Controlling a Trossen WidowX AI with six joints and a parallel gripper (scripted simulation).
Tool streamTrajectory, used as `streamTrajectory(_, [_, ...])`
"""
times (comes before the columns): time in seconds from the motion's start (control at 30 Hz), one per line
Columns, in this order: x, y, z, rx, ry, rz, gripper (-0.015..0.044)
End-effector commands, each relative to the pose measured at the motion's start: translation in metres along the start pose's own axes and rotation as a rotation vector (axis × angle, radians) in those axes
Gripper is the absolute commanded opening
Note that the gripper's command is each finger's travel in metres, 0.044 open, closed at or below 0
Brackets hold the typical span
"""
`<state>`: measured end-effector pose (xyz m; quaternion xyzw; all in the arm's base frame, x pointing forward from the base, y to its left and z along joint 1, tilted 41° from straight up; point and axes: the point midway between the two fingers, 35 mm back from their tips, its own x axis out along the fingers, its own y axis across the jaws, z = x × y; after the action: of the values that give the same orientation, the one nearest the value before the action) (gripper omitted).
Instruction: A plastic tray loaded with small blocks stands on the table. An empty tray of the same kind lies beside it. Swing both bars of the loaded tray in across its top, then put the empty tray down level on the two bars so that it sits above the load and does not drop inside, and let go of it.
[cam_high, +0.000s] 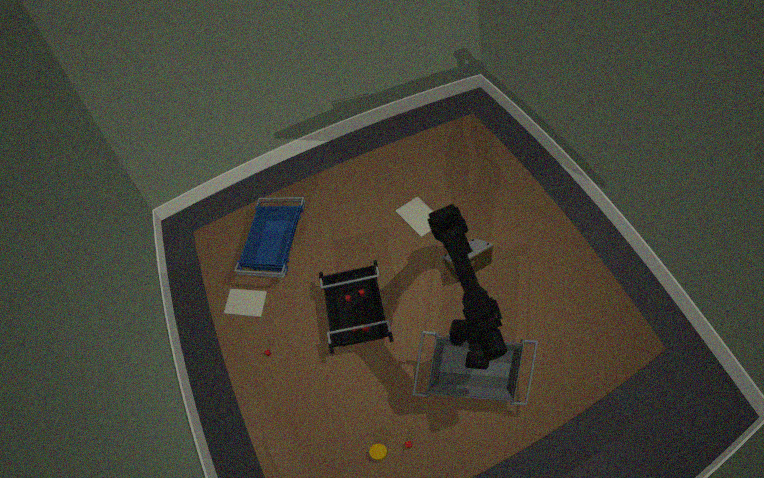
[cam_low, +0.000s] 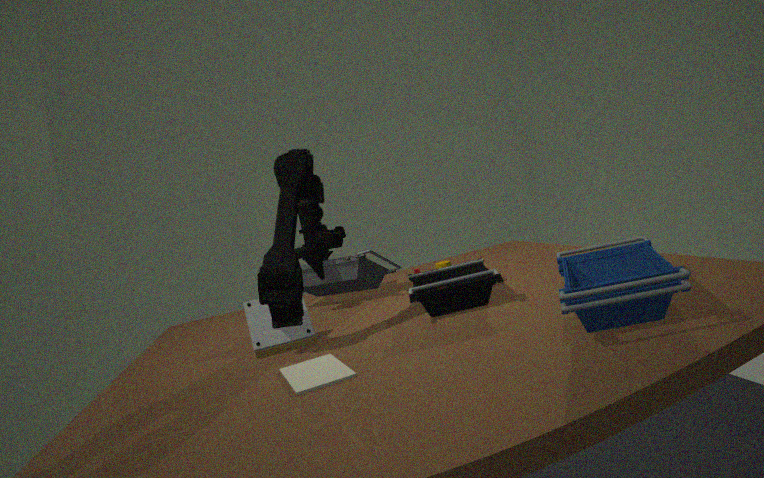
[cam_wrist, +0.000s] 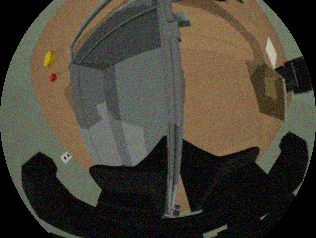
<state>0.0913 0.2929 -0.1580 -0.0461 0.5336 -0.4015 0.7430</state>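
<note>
The loaded black tray (cam_high: 384, 307) (cam_low: 459, 301) stands on the table with red blocks (cam_high: 347, 297) inside. One wire bar (cam_high: 349, 280) lies across its top near one end, and the other bar (cam_high: 357, 326) near the other end. The empty grey tray (cam_high: 513, 372) (cam_low: 360, 281) (cam_wrist: 170, 90) is held a little above the table, its bars (cam_high: 417, 366) (cam_high: 530, 372) swung outward. My gripper (cam_low: 322, 275) (cam_wrist: 169, 139) is shut on its long side wall nearer the arm base. In the top view the hand hides the fingertips.
A blue tray (cam_high: 290, 242) (cam_low: 625, 312) with wire bars stands beyond the black tray. Pale flat plates (cam_high: 245, 302) (cam_high: 415, 215) (cam_low: 318, 373) lie on the table. A yellow disc (cam_high: 378, 451) (cam_wrist: 49, 58) and a loose red block (cam_high: 408, 444) (cam_wrist: 53, 77) lie beyond the grey tray; another red block (cam_high: 267, 352) lies apart.
</note>
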Motion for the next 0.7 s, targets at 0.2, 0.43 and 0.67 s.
streamTrajectory(0.2, [-0.036, 0.003, -0.001, 0.008, 0.009, 0.022, 0.0000])
streamTrajectory(0.43, [-0.075, -0.001, 0.000, 0.007, 0.009, 0.022, 0.0000])
streamTrajectory(0.67, [-0.104, -0.008, 0.002, 0.007, 0.009, 0.021, 0.0000])
